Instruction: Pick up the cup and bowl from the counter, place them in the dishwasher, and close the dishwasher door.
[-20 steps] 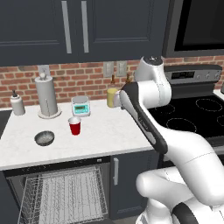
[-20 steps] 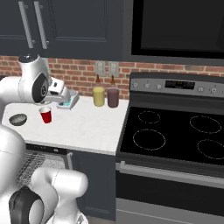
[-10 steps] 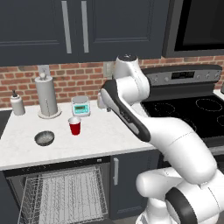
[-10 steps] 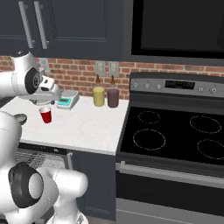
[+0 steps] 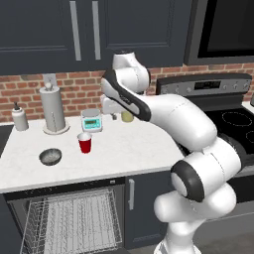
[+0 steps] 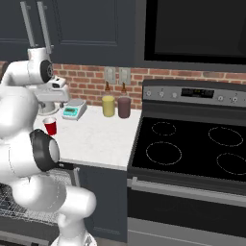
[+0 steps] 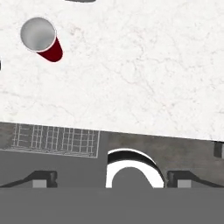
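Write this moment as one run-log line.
gripper: open, empty | cup: upright on counter | bowl: on counter | dishwasher: open

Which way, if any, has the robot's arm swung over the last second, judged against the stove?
Yes: the arm has swung left, away from the stove, toward the red cup.

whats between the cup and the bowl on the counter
Nothing. In the left base view only bare white counter separates the red cup from the grey bowl, which sits apart, to its left and nearer the front edge.
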Controlling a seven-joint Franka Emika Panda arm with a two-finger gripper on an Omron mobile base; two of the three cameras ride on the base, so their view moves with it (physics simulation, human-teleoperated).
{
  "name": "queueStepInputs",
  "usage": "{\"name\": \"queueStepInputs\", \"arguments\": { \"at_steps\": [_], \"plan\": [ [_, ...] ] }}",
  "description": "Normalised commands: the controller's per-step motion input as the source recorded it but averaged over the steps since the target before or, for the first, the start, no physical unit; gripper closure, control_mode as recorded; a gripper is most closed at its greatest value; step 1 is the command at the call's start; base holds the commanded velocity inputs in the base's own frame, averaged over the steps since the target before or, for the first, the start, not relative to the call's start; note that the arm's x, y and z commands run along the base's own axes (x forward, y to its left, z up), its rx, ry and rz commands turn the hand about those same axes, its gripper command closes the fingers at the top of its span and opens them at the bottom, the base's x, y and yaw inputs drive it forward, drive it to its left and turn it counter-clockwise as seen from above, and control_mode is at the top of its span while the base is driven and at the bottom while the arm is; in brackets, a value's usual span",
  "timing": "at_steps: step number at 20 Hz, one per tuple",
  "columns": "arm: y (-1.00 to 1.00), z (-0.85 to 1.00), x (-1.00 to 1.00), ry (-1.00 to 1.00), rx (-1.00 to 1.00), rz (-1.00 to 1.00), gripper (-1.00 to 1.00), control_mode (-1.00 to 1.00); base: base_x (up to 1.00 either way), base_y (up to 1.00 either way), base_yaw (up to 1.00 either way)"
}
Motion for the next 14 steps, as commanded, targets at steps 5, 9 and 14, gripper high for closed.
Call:
{"name": "queueStepInputs", "arguments": {
  "at_steps": [5,9,14],
  "plan": [
    [0.01,-0.22,0.54,0.11,-0.01,0.00,-1.00,-1.00,0.00,0.00,0.00],
    [0.04,-0.32,0.13,0.00,-0.01,0.00,-1.00,-1.00,0.00,0.00,0.00],
    [0.28,-0.29,0.00,0.00,0.00,-0.08,-1.00,-1.00,0.00,0.00,0.00]
  ]
}}
